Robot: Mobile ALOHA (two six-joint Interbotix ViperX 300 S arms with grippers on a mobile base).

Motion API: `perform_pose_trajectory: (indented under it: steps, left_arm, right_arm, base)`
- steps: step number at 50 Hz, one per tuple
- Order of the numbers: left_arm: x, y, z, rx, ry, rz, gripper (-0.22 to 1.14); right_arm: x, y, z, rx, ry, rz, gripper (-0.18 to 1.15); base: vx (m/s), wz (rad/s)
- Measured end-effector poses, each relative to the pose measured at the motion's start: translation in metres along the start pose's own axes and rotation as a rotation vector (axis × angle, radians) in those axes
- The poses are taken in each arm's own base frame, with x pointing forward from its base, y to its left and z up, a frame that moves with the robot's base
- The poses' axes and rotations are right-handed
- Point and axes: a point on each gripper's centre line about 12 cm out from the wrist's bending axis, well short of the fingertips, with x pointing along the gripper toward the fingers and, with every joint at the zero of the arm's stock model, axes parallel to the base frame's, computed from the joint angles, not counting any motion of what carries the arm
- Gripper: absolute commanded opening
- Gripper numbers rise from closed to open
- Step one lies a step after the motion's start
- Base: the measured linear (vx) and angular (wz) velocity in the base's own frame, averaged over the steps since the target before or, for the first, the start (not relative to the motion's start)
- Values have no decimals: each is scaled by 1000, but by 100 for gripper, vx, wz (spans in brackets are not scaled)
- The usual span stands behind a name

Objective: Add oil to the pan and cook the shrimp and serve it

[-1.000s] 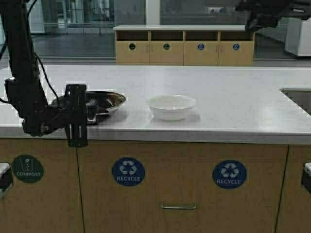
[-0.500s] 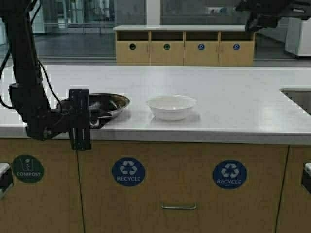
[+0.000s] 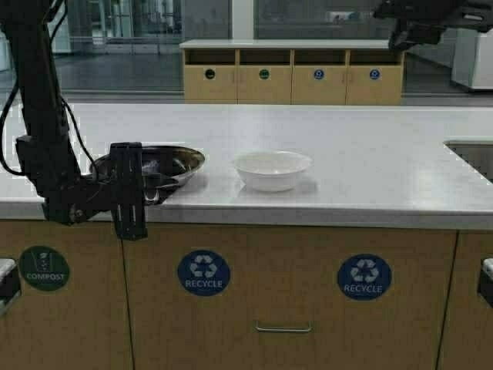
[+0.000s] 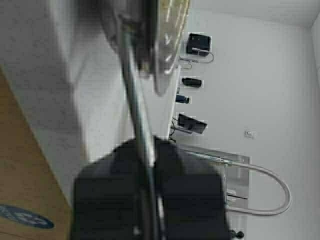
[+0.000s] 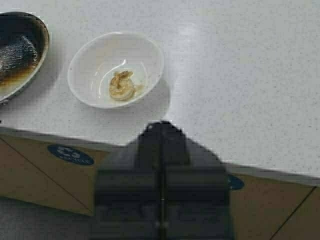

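One long white speckled countertop (image 3: 370,154) carries everything, so order by size: counter, then the small round shiny steel frying pan with the dark inside (image 3: 158,163) near the left front edge, then the shallow white ceramic bowl (image 3: 272,169) just right of it, then the small pale cream curled shrimp (image 5: 121,85), which the right wrist view shows lying in the bowl's bottom, not in the pan. No oil jug in any view. Left gripper (image 3: 146,186) sits at the near-left counter edge, fingers clamped on the pan's short steel handle (image 4: 142,125); the left wrist view shows the rod running straight between the dark pads. Right gripper (image 5: 161,137) is raised high at the far right, idle, fingers pressed together on nothing, looking down on bowl and counter. My read: the shrimp is served and the step in hand is setting the pan down. To do it well, keep the pan level, since dark residue sits inside, lower until the base is fully seated on the counter, then open the fingers and back out along the handle line. Margins: the pan sits close to the front edge with the handle overhanging, so nudge it farther in before release. Bowl is near on the right; avoid swinging that way. Plenty of bare counter far and right, up to the sink cut-out (image 3: 471,158) at the right edge.
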Motion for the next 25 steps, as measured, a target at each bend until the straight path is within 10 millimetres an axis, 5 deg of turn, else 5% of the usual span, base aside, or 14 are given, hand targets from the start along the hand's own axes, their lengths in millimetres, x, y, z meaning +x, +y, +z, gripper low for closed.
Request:
perform_pose_trajectory:
  steps: [5, 17, 25]
  left_arm:
    - [0, 0, -1, 5, 12, -1, 26]
    - [2, -2, -5, 34, 36, -12, 103]
    - [5, -7, -3, 43, 34, -30, 103]
  right_arm:
    - [0, 0, 0, 0, 2, 0, 5]
    - [0, 0, 0, 0, 2, 0, 5]
    - [0, 0, 0, 0, 2, 0, 5]
  base:
    - [0, 0]
    - [0, 0]
    - [0, 0]
